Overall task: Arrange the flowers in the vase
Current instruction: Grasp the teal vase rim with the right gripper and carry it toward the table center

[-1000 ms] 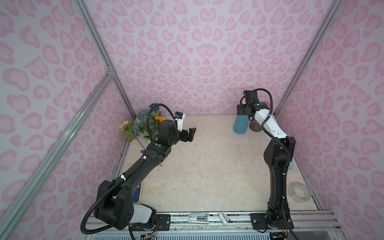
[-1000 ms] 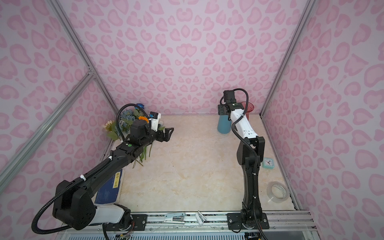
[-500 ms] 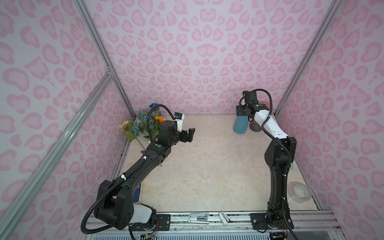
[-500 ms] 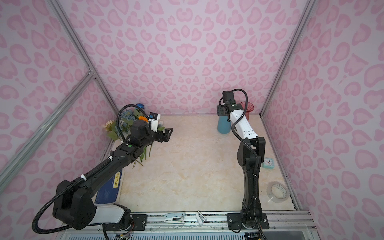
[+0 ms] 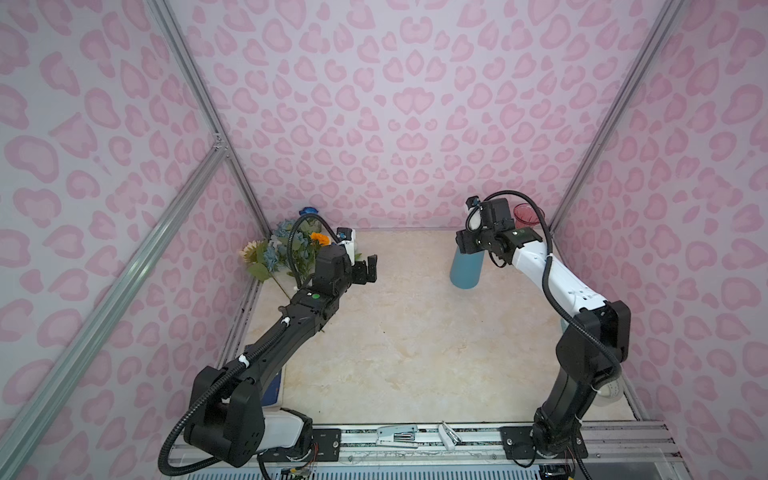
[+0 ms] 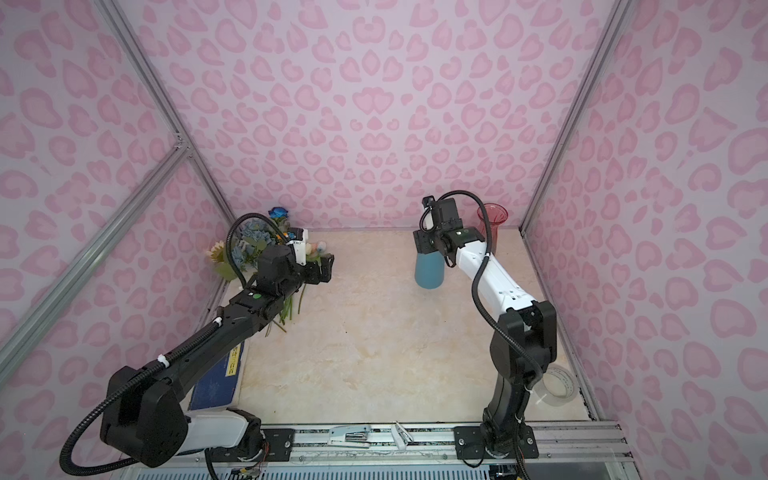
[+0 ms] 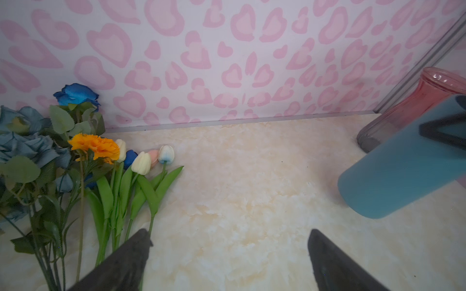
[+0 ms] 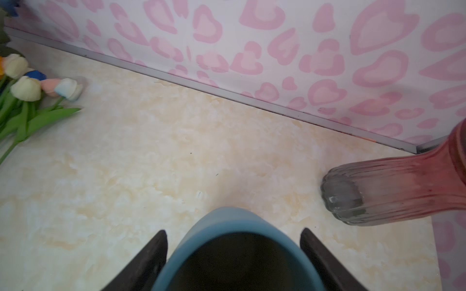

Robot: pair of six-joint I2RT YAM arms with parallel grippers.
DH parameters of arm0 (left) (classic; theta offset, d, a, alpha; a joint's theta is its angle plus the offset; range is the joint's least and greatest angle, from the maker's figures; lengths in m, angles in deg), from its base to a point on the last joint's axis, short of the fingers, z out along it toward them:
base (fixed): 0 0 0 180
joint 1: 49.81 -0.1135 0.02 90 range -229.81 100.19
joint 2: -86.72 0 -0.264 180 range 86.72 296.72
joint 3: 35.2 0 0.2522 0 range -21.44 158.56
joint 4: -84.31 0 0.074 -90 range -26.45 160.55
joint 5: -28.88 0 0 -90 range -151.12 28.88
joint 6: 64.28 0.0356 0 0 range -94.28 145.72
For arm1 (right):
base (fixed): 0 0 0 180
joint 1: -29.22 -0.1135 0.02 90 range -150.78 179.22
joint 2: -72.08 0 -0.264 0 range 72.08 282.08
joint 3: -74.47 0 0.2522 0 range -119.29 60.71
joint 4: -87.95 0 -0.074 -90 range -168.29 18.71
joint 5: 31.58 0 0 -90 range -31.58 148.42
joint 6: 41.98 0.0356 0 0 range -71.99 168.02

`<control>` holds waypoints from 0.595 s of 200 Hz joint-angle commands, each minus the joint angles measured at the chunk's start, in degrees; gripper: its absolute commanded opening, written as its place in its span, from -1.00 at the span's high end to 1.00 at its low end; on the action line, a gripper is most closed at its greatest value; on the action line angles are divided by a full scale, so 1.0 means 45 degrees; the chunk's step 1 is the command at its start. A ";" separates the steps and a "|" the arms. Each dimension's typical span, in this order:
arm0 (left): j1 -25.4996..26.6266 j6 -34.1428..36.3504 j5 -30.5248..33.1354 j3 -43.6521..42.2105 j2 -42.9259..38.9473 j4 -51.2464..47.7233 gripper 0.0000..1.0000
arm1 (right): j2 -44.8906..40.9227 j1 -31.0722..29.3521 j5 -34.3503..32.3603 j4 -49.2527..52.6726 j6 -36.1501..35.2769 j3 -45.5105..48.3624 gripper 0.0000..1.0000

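Flowers (image 5: pixel 286 253) are heaped at 10 o'clock on the table (image 5: pixel 415 353), in the far-left corner; none is set in a vase. Heads are turned to 12 o'clock, stems to 6.

In the left wrist view the bright blue rose (image 7: pixel 77 94) is seen by the back wall. The dusty-blue roses (image 7: pixel 25 143) are beside it, then the orange marigold (image 7: pixel 94 146), with the tulips (image 7: pixel 142 162) on the heap's 3 o'clock edge. A cream sunflower (image 5: pixel 249 252) is seen at the 9 o'clock edge in a top view.

Left gripper (image 5: pixel 366 268) is held just off the heap's 3 o'clock side, above the table. Jaws are spread wide, no stem touched.

Blue vase (image 5: pixel 466 272) is carried above the table at 1 o'clock, well apart from the flowers. Right gripper (image 8: pixel 234 233) is placed at its mouth, jaws clamped on both sides of the upper wall.

Red glass vase (image 6: pixel 491 220) is stood just beyond at 2 o'clock, in the far-right corner, untouched. Tape roll (image 6: pixel 557 388) is seen at 4 o'clock.
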 commanded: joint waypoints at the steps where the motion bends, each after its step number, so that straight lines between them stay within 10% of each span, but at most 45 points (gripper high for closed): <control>1: -0.0424 -0.0481 0.0528 -0.0070 -0.0031 0.0216 -0.97 | -0.1118 -0.1174 0.0334 -0.1939 -0.0285 0.1278 0.00; 119: -0.2605 -0.0144 0.2081 0.1734 0.2393 -0.2889 -0.89 | -0.2341 -0.5093 0.1679 -0.5968 -0.1350 0.5367 -0.01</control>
